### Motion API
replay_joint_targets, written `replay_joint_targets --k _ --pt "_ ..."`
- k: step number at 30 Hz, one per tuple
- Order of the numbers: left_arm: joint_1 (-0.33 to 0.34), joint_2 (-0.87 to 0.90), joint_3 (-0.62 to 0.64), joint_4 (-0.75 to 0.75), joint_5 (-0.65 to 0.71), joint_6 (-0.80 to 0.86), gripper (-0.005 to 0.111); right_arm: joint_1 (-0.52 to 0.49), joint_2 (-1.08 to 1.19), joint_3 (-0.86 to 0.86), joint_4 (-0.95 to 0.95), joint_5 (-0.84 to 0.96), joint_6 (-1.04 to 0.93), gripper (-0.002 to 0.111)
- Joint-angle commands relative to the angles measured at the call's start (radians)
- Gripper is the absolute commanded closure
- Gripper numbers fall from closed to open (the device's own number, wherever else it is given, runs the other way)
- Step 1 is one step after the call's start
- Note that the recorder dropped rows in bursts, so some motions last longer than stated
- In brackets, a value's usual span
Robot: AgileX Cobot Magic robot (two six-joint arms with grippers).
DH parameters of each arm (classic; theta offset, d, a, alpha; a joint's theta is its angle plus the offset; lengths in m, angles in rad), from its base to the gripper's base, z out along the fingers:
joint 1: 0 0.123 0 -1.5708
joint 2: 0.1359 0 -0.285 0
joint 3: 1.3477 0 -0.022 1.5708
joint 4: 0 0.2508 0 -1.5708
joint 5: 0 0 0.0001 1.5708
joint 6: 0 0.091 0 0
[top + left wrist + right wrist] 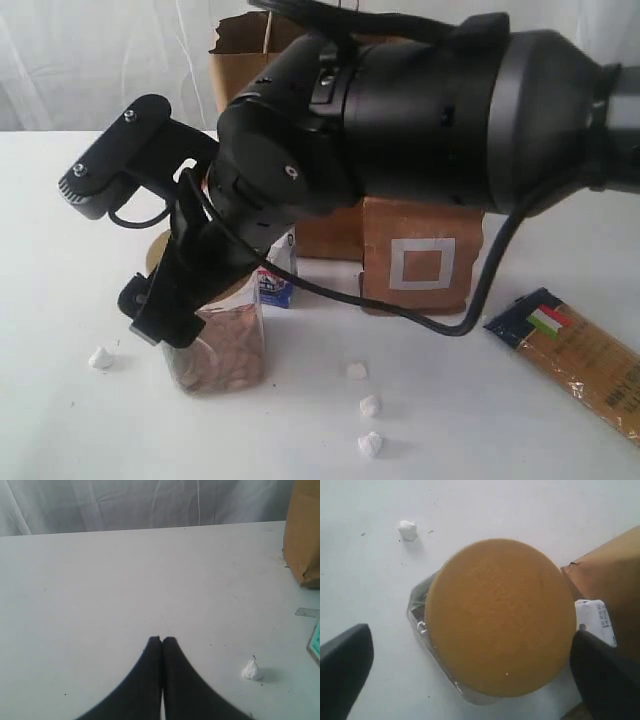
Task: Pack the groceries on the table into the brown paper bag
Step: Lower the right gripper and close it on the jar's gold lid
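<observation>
Exterior view: the right gripper (185, 305) hangs over the clear, gold-lidded jar of nuts (228, 350), with the tall brown kraft paper bag (245, 60) behind it.

Left wrist view: the left gripper (161, 641) is pressed together, empty, above the white tabletop (100, 580).

Right wrist view: the jaws stand wide apart either side of the gold lid (500, 617), gripping nothing. Closing off-centre could tip the jar onto the small white-blue carton (595, 617) beside it.

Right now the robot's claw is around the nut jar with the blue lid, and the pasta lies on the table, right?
No: the nut jar has a gold lid, not blue, as the right wrist view shows. The right gripper is around it, and the pasta packet lies on the table.
</observation>
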Motion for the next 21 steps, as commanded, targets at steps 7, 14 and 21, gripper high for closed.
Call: replay_joint_targets --k 7,14,21 --pt "-0.005 -0.008 0.002 -0.006 -0.006 0.003 0.107 0.001 -0.005 -0.003 -0.020 -0.087 0.055 0.006" --pt "-0.005 -0.008 0.002 -0.006 -0.006 0.003 0.107 0.001 -0.023 -0.029 -0.279 -0.093 0.070 0.003" --pt "-0.005 -0.008 0.002 -0.006 -0.006 0.003 0.107 0.001 -0.018 -0.029 -0.251 -0.035 0.280 0.003"
